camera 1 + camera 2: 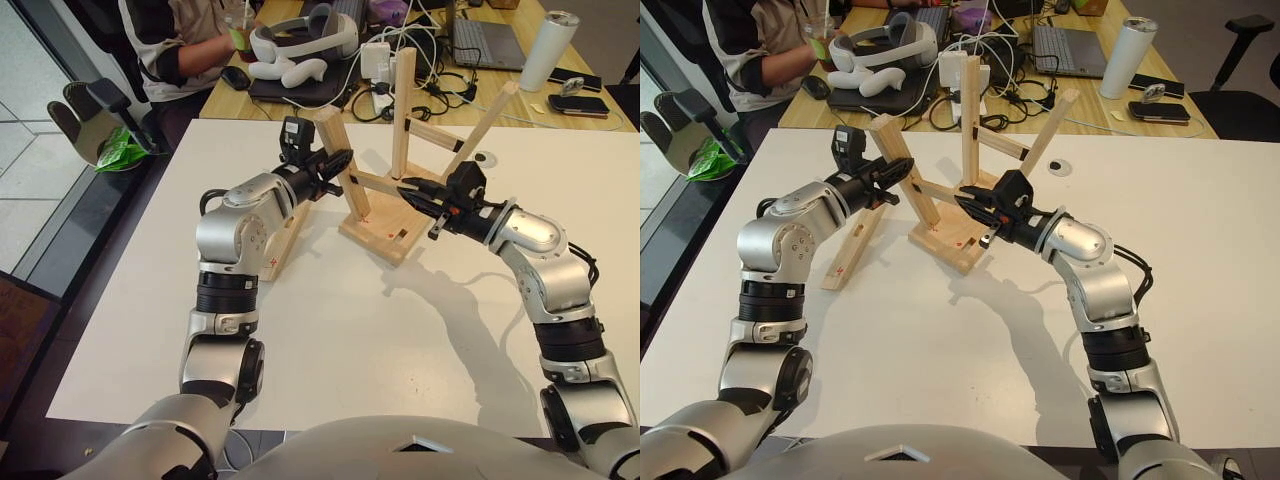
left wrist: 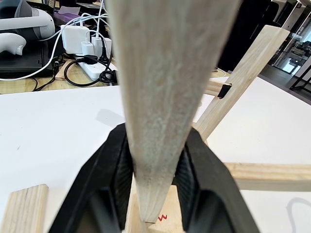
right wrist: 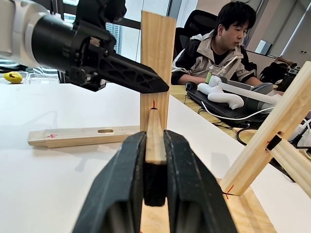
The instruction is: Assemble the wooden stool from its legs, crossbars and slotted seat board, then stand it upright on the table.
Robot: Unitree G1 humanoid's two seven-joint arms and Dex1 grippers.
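Nearest us on the white surface [image 1: 350, 330], a slotted pale wooden rail [image 1: 283, 245] lies flat under the left arm, behind and below the left pincer [image 1: 343, 160]. That pincer is clamped on the flat faces of a tilted light wooden leg [image 1: 357, 198], about midway up. The leg's foot meets the pale slotted seat board [image 1: 385, 240], which lies flat just below and between both pincers. The right pincer [image 1: 408, 187] is clamped on a thin wooden crossbar [image 1: 380, 184] that runs from its tips to the held leg. Beyond both pincers, two more wooden legs [image 1: 403, 100] rise from the board, joined by a short wooden bar [image 1: 432, 133]. We judge the wood light and stiff but the joints loose. So we would hold flat faces close to a joint, not the thin ends.
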